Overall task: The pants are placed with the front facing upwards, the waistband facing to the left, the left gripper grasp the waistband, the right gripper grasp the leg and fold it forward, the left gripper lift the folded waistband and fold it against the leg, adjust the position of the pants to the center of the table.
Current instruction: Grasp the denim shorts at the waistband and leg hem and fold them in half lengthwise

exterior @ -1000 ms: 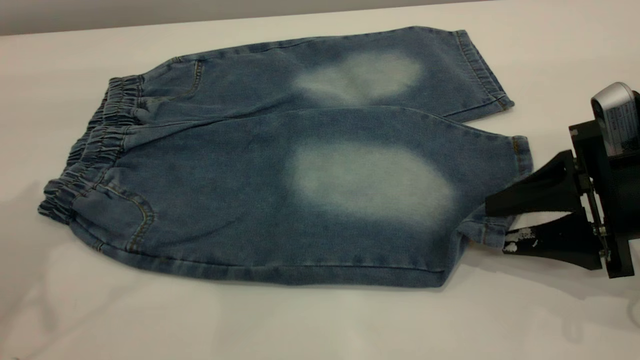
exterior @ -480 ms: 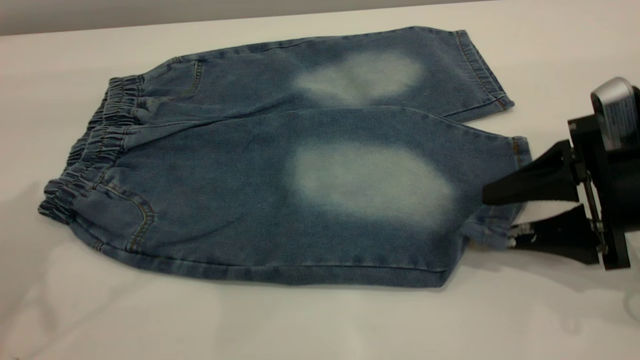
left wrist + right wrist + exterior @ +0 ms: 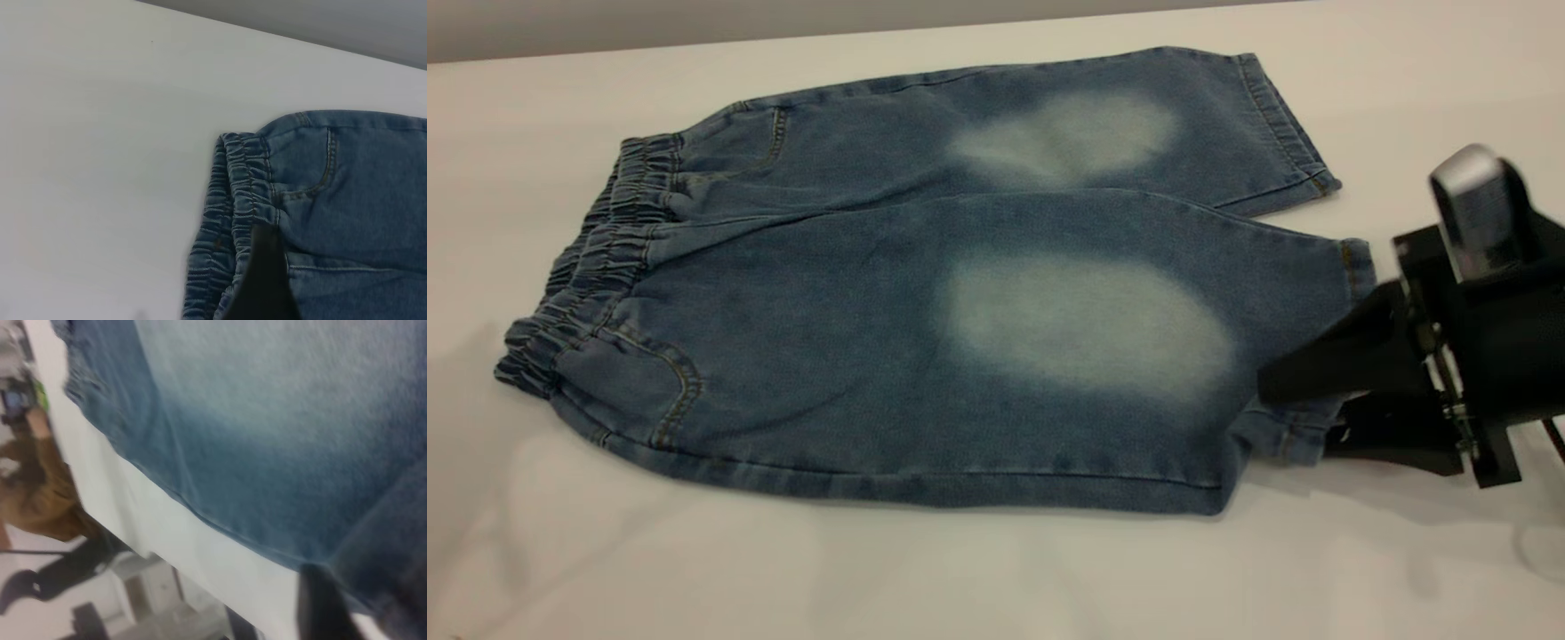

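The blue denim pants (image 3: 854,356) lie flat on the white table (image 3: 960,578), faded ovals up, with the gathered waistband (image 3: 605,258) at the left. My right gripper (image 3: 1298,413) sits at the near leg's (image 3: 1094,329) hem corner, open around the cuff, its black fingers (image 3: 1352,356) apart. The right wrist view shows that leg (image 3: 267,440) close up, with one dark finger (image 3: 320,607) at its edge. My left gripper (image 3: 263,287) is out of the exterior view. In its wrist view it is a dark shape over the waistband (image 3: 233,193).
The far leg (image 3: 1067,124) lies flat toward the back of the table, its hem at the right. In the right wrist view the table's near edge (image 3: 167,547) shows, with a person in brown clothing (image 3: 40,493) beyond it.
My right gripper has slid left onto the near leg's hem and tilted. Its fingers are still apart around the cuff. The pants have stayed put.
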`<control>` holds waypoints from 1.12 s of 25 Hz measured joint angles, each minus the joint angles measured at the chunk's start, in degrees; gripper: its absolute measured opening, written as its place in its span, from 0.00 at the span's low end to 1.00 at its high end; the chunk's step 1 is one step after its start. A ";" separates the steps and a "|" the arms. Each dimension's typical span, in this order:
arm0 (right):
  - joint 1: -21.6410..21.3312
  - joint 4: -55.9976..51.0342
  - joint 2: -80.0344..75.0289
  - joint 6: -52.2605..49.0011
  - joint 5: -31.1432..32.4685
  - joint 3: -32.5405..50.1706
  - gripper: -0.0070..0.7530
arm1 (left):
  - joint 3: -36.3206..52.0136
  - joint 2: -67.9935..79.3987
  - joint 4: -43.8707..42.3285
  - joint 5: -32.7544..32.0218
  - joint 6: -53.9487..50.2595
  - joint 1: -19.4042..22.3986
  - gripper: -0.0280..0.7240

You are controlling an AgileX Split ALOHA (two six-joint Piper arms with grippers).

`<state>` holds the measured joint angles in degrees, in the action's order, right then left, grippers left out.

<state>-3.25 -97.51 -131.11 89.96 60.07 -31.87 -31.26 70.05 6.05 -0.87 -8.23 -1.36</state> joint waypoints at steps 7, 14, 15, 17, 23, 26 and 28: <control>0.97 0.05 0.00 0.00 -4.03 0.00 0.03 | 0.00 0.00 0.00 -2.34 0.00 0.00 0.74; 0.97 0.05 1.64 0.00 -3.80 0.00 0.03 | 0.21 0.00 0.00 -9.90 0.00 0.00 0.74; 0.97 0.05 1.72 0.00 -3.73 0.00 0.03 | 0.49 0.12 0.00 -10.88 0.00 0.00 0.74; 0.97 0.12 1.72 0.00 -3.72 0.00 0.03 | 1.35 0.97 0.00 -11.64 0.00 0.00 0.74; 0.97 0.46 1.72 0.00 -3.66 0.00 0.03 | 2.88 7.49 0.00 -7.85 0.00 0.12 0.74; 0.97 1.86 1.72 0.00 -3.66 0.00 0.03 | 2.88 12.02 0.00 -5.06 -0.06 0.12 0.74; 0.97 1.82 1.72 0.00 -3.66 0.00 0.03 | 2.88 14.89 0.00 -3.33 -0.06 0.12 0.74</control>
<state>-2.28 -95.69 -129.40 89.96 56.41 -31.87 -28.38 84.94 6.05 -4.20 -8.29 -1.24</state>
